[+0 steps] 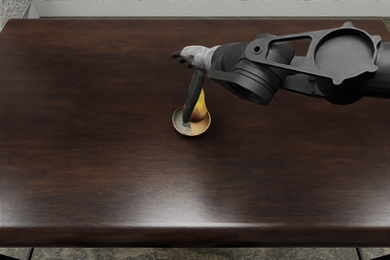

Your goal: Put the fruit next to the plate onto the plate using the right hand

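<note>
In the head view, your right arm is showing from the right edge, and your right hand (195,58) is hovering just above the plate (205,127) near the middle of the table (91,150). The pear (200,111) is standing upright on the plate. Your hand is hanging open and gripping nothing. One finger (195,92) is pointing down along the pear's left side, tip at the plate, and the others are pointing left.
</note>
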Robot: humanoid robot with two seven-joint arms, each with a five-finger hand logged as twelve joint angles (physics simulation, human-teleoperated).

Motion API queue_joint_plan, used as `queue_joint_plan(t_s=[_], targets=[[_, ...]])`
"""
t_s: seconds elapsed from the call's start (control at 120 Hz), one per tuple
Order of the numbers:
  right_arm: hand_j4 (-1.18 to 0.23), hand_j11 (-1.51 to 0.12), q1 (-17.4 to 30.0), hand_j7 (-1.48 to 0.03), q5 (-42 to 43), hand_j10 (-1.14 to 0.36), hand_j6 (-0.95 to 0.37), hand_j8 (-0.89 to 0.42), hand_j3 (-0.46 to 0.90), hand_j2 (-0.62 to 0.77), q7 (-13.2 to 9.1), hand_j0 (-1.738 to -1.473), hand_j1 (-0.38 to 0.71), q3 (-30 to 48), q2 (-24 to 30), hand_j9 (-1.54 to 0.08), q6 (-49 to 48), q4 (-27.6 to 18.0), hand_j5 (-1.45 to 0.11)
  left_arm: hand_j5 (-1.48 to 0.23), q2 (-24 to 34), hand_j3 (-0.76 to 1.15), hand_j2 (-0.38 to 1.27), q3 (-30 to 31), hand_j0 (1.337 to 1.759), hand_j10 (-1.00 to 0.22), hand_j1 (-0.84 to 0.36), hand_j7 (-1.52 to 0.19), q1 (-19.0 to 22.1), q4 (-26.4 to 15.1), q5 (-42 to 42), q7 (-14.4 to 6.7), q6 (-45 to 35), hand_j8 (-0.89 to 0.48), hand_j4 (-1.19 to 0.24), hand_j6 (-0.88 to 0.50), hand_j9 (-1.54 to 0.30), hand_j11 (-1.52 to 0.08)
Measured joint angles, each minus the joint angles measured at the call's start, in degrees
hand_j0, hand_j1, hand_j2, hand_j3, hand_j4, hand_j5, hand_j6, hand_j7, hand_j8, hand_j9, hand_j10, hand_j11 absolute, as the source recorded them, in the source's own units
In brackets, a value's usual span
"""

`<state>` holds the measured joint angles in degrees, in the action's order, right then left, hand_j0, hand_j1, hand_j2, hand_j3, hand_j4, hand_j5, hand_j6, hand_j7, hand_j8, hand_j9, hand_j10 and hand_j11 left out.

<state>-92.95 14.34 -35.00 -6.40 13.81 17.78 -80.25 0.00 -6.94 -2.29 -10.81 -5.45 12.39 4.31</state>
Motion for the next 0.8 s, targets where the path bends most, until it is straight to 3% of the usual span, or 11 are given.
queue_joint_plan(t_s=[0.15, 0.375, 0.525, 0.8], targets=[[-0.01, -0.01, 2.3, -0.01, -1.7, -0.01, -0.01, -0.01, 0.0, 0.01, 0.0, -1.658, -0.34, 5.1, 2.8, -0.01, -3.2, -3.6, -0.01, -0.01, 0.0, 0.0, 0.0, 0.0, 1.658, -0.01, 0.34, -0.01, 0.0, 0.0, 0.0, 0.0, 0.0, -0.01, -0.01, -0.01, -0.01, -0.01], [0.0, 0.0, 19.1, 0.0, -2.4, 0.0, 0.0, 0.0, 0.0, 0.0, 0.0, -1.658, -0.35, 23.6, 7.5, 0.0, -18.2, -10.3, 0.0, -0.01, 0.0, 0.0, 0.0, 0.0, 1.658, -0.01, 0.34, -0.01, 0.0, 0.0, 0.0, 0.0, 0.0, -0.01, -0.01, -0.01, -0.01, -0.01], [0.0, 0.0, 29.8, 0.0, -7.4, 0.0, 0.0, 0.0, 0.0, 0.0, 0.0, -1.658, -0.35, 35.8, 13.8, 0.0, -34.7, -12.3, 0.0, -0.01, 0.0, 0.0, 0.0, 0.0, 1.658, -0.01, 0.34, -0.01, 0.0, 0.0, 0.0, 0.0, 0.0, -0.01, -0.01, -0.01, -0.01, -0.01], [0.0, 0.0, 34.4, 0.0, -19.8, 0.0, 0.0, 0.0, 0.0, 0.0, 0.0, -1.658, -0.35, 40.3, 28.4, 0.0, -50.6, -12.1, 0.0, -0.01, 0.0, 0.0, 0.0, 0.0, 1.658, -0.01, 0.34, -0.01, 0.1, -0.2, 0.0, 0.0, 0.1, -0.01, -0.01, -0.01, -0.01, -0.01]])
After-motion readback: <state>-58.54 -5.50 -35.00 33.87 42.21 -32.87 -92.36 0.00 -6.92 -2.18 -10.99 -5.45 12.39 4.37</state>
